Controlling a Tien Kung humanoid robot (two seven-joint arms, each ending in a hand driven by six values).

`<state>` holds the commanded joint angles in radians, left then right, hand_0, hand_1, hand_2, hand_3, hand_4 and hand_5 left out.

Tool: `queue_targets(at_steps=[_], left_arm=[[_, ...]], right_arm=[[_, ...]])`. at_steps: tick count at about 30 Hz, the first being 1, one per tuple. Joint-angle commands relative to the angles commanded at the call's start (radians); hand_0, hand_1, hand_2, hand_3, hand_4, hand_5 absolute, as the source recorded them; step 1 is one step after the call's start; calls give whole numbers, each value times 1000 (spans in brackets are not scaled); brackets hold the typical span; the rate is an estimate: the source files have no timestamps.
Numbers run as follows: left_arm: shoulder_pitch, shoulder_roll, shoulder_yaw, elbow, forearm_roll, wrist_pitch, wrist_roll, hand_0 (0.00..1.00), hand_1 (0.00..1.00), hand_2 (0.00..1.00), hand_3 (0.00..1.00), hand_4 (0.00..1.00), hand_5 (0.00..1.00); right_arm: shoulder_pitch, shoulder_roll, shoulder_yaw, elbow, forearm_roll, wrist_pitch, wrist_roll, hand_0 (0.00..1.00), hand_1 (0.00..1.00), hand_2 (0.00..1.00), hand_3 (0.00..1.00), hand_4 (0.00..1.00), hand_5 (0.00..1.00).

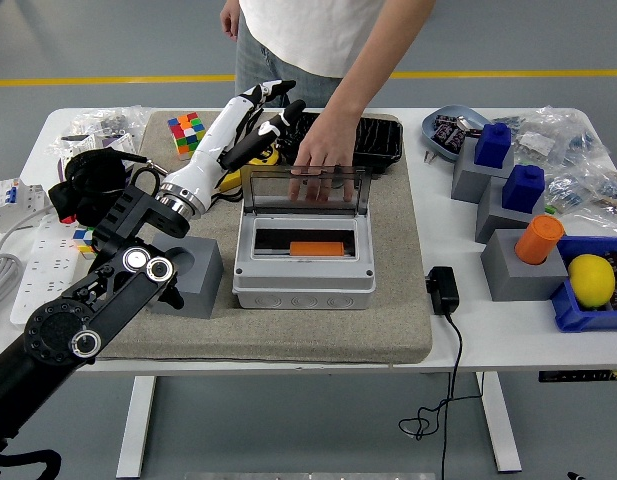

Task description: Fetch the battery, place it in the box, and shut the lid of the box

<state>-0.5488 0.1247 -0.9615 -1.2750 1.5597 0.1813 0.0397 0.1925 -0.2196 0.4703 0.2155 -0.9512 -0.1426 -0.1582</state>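
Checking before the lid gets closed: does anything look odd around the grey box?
Yes. A person's hand rests on the raised clear lid of the grey box, in the closing path. The orange battery already lies inside.

We see a grey box [304, 268] with a clear, smoky lid [306, 190] and an orange battery [317, 248] in its dark slot. It sits on a beige-grey mat [318, 325] over the white table [508, 330]. Our left hand [260, 118] is white with black fingertips, on a black arm. The cube [186, 133] shows a multicoloured checker. To the right stand 2 blue blocks [493, 144], an orange cylinder [539, 239] and a yellow lemon [591, 280] in a blue tray [578, 310].
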Motion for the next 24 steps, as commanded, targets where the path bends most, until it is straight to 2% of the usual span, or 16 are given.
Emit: queue_targets(at_steps=[4, 5, 10, 11, 16, 17, 22, 23, 24], left_arm=[[-4, 5, 10, 11, 169, -26, 21, 998, 998, 998, 944, 998, 998], [-4, 6, 13, 13, 207, -28, 23, 998, 998, 998, 894, 998, 998], [-9, 17, 32, 18, 421, -59, 52, 998, 998, 998, 894, 998, 998], [-10, 19, 35, 18, 460, -65, 58, 998, 998, 998, 785, 998, 998], [-11, 32, 54, 12, 668, -93, 82, 998, 998, 998, 785, 998, 998], [-10, 34, 58, 12, 709, -97, 83, 998, 998, 985, 734, 998, 998], [-2, 38, 69, 6, 709, -104, 86, 998, 998, 985, 734, 998, 998], [0, 39, 72, 3, 709, -101, 84, 998, 998, 967, 692, 998, 998], [1, 40, 73, 0, 709, -100, 83, 998, 998, 967, 692, 998, 998]], right_arm=[[-1, 0, -1, -1, 2, 0, -1, 702, 649, 665, 721, 998, 930], [-1, 0, -1, -1, 2, 0, -1, 702, 649, 664, 721, 998, 930], [2, 0, 3, 0, -2, 1, 0, 702, 649, 664, 721, 998, 930], [3, 0, 4, 0, -2, 1, 0, 702, 649, 664, 722, 998, 930], [5, -1, 3, 0, -1, 1, 0, 702, 649, 664, 722, 998, 930], [4, -1, 2, 0, 0, 1, 0, 702, 649, 665, 722, 998, 929], [2, -2, 0, -1, 1, 0, 0, 702, 649, 665, 722, 998, 929], [2, -2, -1, -1, 2, 0, 0, 702, 649, 665, 721, 998, 928], [2, -2, -1, -1, 1, 0, 0, 702, 649, 665, 721, 998, 928]])
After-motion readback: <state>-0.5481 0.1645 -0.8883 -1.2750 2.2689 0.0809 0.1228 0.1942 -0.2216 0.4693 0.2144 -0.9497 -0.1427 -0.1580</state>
